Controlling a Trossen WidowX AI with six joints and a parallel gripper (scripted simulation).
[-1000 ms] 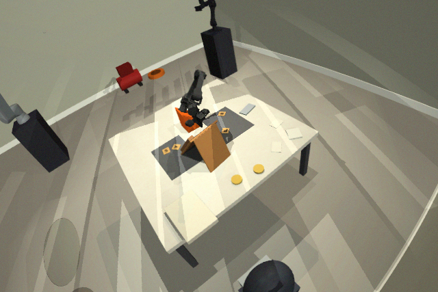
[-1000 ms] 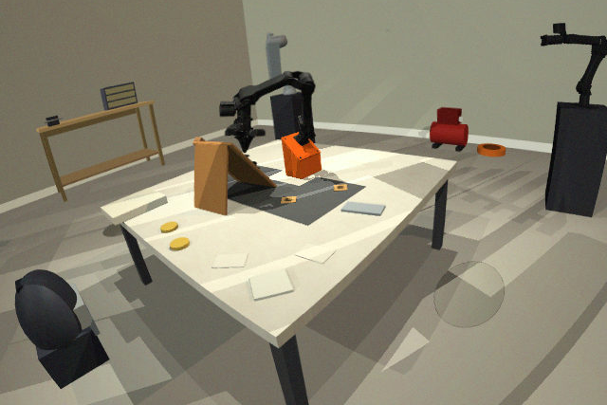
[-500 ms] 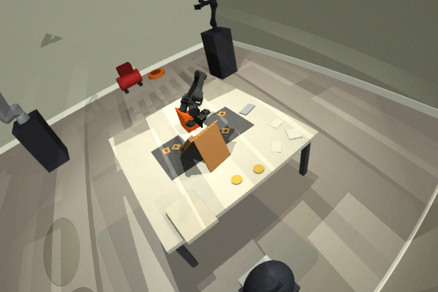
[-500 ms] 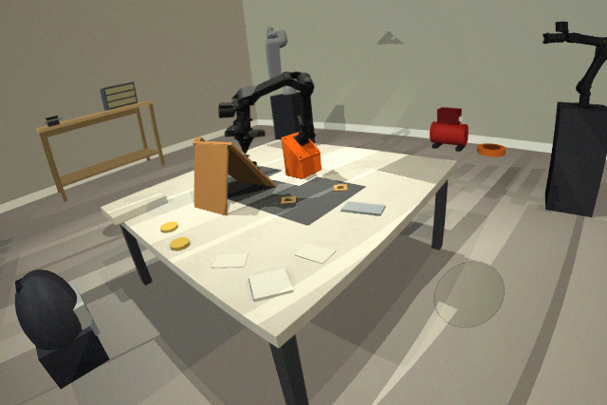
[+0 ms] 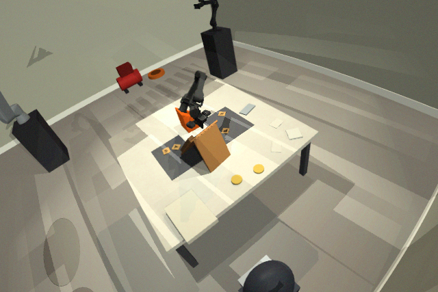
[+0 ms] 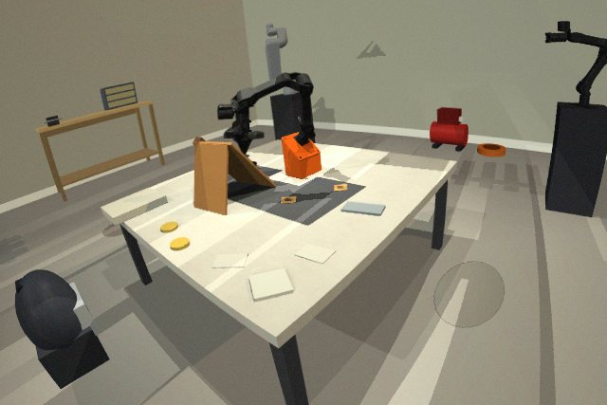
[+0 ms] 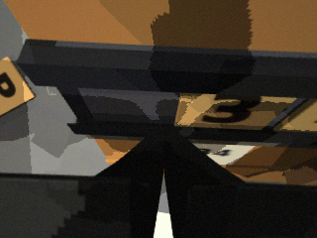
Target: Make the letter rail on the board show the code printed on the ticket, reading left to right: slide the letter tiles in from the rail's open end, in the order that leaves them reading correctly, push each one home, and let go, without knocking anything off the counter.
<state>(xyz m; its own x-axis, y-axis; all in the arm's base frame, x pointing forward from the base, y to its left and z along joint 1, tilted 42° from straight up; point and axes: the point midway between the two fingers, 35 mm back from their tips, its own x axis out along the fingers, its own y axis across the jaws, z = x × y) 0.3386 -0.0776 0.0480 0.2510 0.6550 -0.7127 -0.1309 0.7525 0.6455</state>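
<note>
The leaning orange-brown board (image 5: 213,150) (image 6: 211,177) carries a dark letter rail (image 7: 104,54). In the wrist view, a tile reading 3 (image 7: 230,110) sits in the rail, with a narrow gap to another tile (image 7: 309,119) cut off at the right edge. The channel left of the 3 is empty. The ticket (image 7: 223,152) below is partly hidden by my fingers. My gripper (image 7: 164,137) is shut and empty, its tips at the rail's lower lip, just left of the 3. Loose tiles (image 5: 165,150) (image 5: 176,146) (image 5: 222,113) (image 5: 225,130) lie on dark mats; a P tile (image 7: 10,88) shows at the left.
The arm's orange base (image 5: 185,122) (image 6: 301,160) stands behind the board. Two yellow discs (image 5: 258,168) (image 5: 236,179), a grey-blue slab (image 5: 247,109) (image 6: 363,208), pale square pads (image 5: 293,133) (image 6: 270,284) and a large pale slab (image 5: 191,215) lie on the table.
</note>
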